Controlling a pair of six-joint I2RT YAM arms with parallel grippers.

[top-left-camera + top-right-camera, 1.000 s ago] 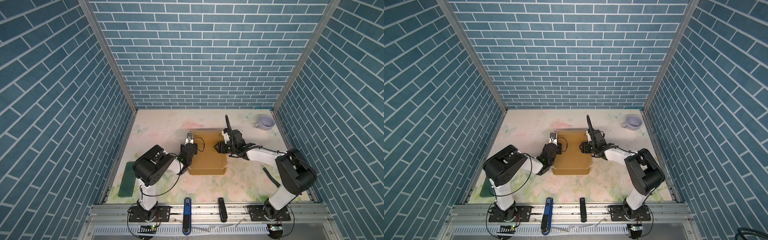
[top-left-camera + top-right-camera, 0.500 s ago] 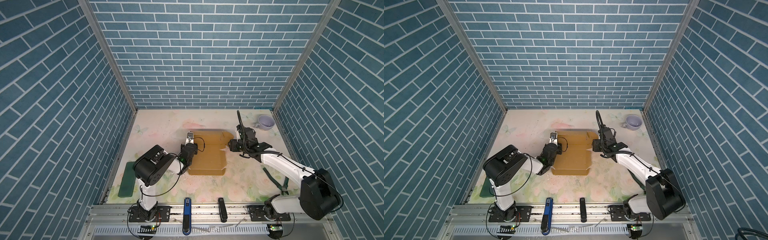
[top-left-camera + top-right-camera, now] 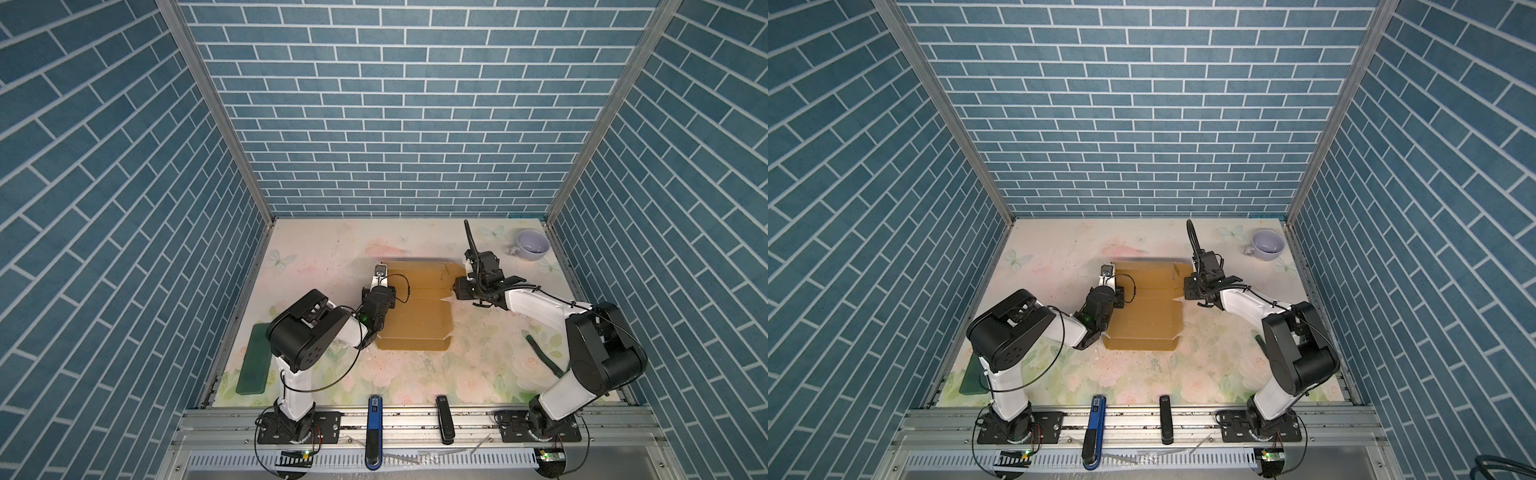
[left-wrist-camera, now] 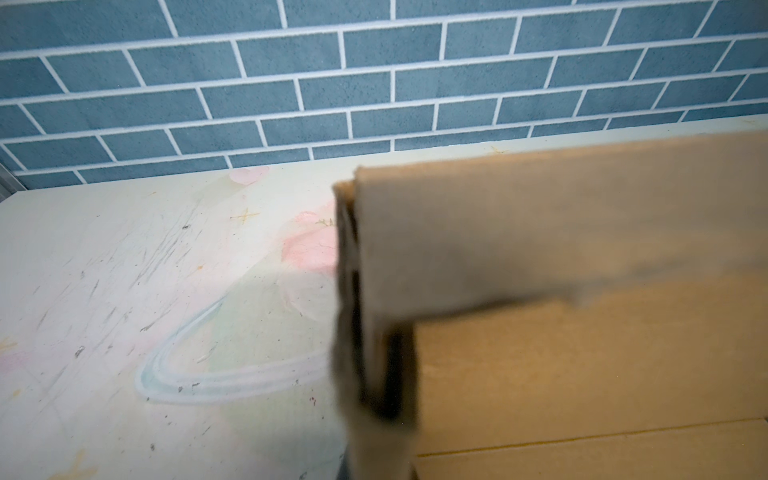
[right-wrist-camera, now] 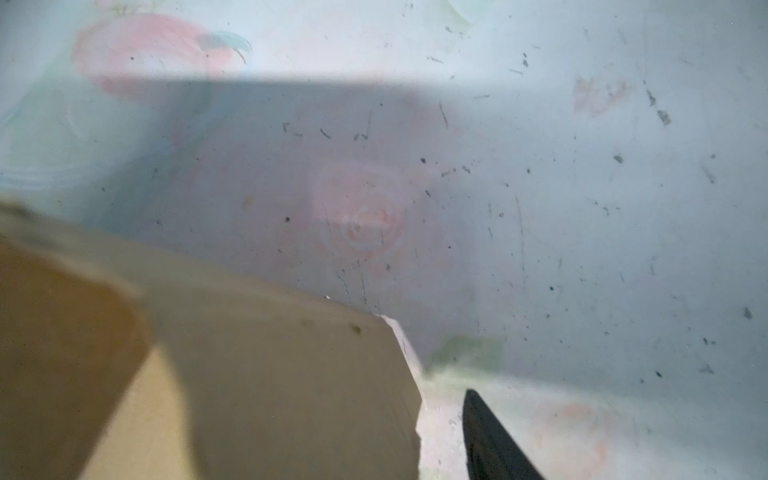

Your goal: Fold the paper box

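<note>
Paper box point(image 3: 415, 316) on the bench point(image 3: 332, 257). Left fingers point(image 4: 345, 365) clamp its wall; right fingers point(image 5: 490, 440) by a flap, can't tell if apart.

Shifts right gripper point(image 3: 455, 287) outward from paper box point(image 3: 415, 320) since a second ago; leaves far-right flap point(image 3: 452, 272) now sticking out sideways.

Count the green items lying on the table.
2: a green pad at the table's left edge, near the left arm, and a dark green strip on the right, partly behind the right arm; others may be hidden.
</note>
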